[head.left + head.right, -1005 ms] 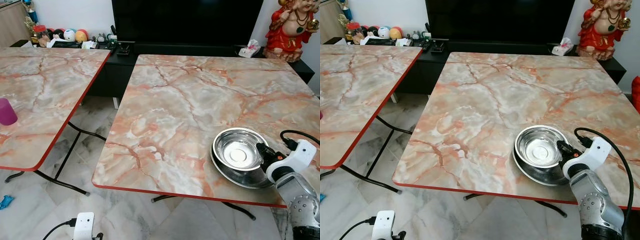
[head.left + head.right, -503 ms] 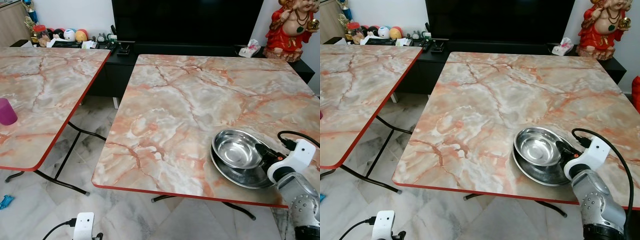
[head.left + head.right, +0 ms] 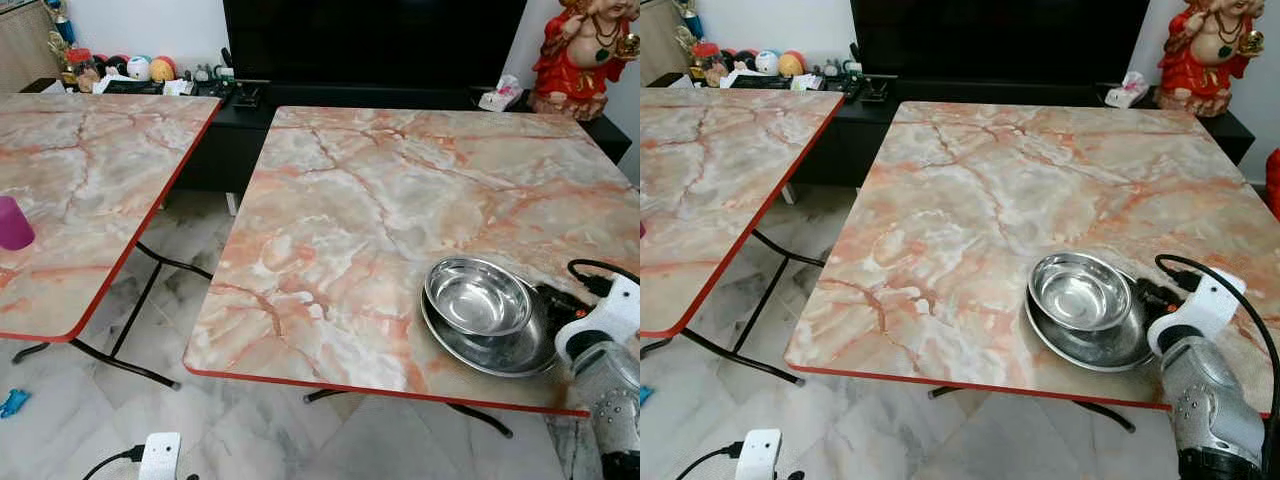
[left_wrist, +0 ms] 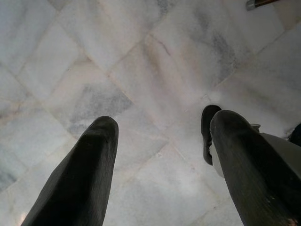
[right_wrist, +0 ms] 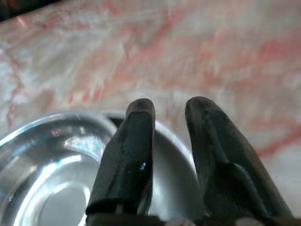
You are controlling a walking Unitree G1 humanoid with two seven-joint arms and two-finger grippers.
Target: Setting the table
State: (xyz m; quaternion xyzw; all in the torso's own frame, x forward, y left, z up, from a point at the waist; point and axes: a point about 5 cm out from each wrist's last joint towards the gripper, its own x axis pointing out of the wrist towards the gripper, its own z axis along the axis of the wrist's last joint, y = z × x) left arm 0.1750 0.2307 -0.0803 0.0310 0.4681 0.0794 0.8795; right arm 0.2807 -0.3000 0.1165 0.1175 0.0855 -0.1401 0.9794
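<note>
A shiny steel bowl (image 3: pixel 478 296) sits level inside a wider steel plate (image 3: pixel 505 352) near the front right corner of the marble table (image 3: pixel 380 180). My right gripper (image 3: pixel 556 297) hovers at the plate's right rim, just right of the bowl. In the right wrist view its fingers (image 5: pixel 129 150) stand slightly apart over the plate rim (image 5: pixel 176 141), open, with nothing between them. My left gripper (image 4: pixel 162 127) hangs open over the tiled floor. A purple cup (image 3: pixel 13 222) stands on the second marble table (image 3: pixel 90 160) to the left.
A gap of tiled floor (image 3: pixel 160 300) with folding table legs separates the two tables. Behind them runs a low black cabinet (image 3: pixel 230 130) with small items and a dark screen. A red statue (image 3: pixel 585 50) stands at the far right. A black cable (image 3: pixel 590 268) loops off my right wrist.
The bowl, tilted half a second ago with my right gripper at its rim, now rests level in the plate. The right gripper has drawn back to the right.
</note>
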